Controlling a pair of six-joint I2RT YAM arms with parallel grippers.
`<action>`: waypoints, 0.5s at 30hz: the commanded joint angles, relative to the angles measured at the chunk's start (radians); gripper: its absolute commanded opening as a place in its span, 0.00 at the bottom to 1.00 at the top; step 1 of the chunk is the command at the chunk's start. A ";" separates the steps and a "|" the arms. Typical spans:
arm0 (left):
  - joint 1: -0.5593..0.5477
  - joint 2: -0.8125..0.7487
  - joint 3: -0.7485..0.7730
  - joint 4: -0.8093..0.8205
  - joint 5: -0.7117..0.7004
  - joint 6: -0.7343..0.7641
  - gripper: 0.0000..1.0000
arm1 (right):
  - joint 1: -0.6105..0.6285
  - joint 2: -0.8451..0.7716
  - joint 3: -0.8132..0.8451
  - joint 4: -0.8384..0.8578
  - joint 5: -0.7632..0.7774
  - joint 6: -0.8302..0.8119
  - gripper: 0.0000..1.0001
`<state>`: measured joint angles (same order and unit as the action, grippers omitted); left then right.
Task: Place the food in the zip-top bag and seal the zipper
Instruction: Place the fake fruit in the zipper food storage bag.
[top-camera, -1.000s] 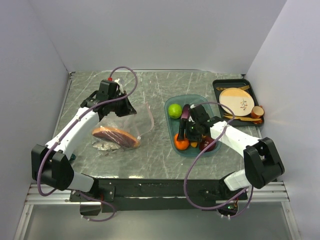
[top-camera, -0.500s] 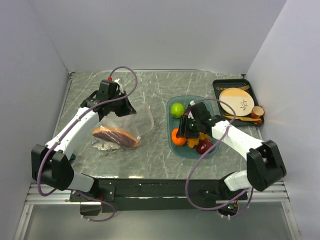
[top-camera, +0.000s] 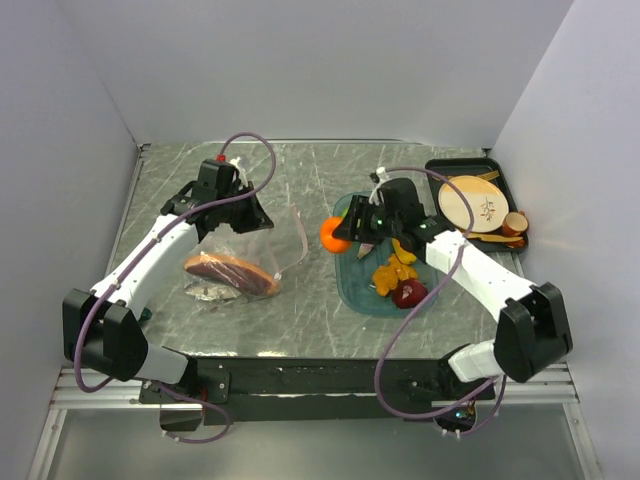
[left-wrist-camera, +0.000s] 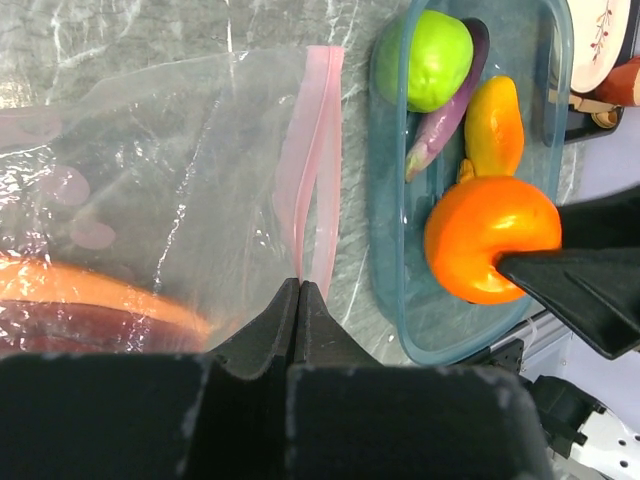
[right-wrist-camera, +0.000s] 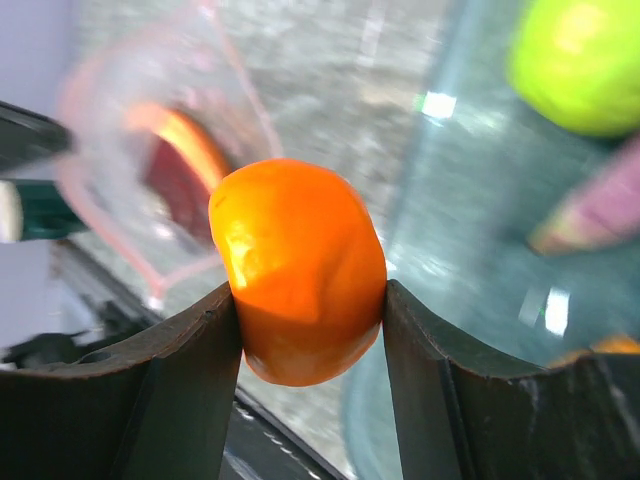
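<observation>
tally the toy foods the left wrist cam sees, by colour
green lime: 1
purple slice: 1
yellow-orange piece: 1
orange fruit: 1
brown-red slice inside bag: 1
total: 5

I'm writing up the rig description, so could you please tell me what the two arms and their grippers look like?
Both arms have white links with chunky black joints and bases: the left arm and the right arm. A purple cable loops along each. The left gripper and right gripper are black, with matte wedge-shaped fingers.
</observation>
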<state>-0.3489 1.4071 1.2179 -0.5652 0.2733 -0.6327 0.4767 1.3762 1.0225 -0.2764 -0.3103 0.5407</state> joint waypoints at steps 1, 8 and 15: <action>-0.009 -0.020 0.060 0.022 0.041 0.001 0.01 | 0.026 0.069 0.068 0.219 -0.137 0.093 0.27; -0.033 -0.025 0.078 0.002 0.035 -0.015 0.01 | 0.105 0.268 0.235 0.169 -0.177 0.070 0.27; -0.056 -0.013 0.103 -0.004 0.029 -0.022 0.01 | 0.189 0.443 0.413 0.113 -0.204 0.036 0.38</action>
<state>-0.3897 1.4086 1.2682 -0.5850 0.2909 -0.6476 0.6304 1.7477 1.3067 -0.1452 -0.4709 0.6079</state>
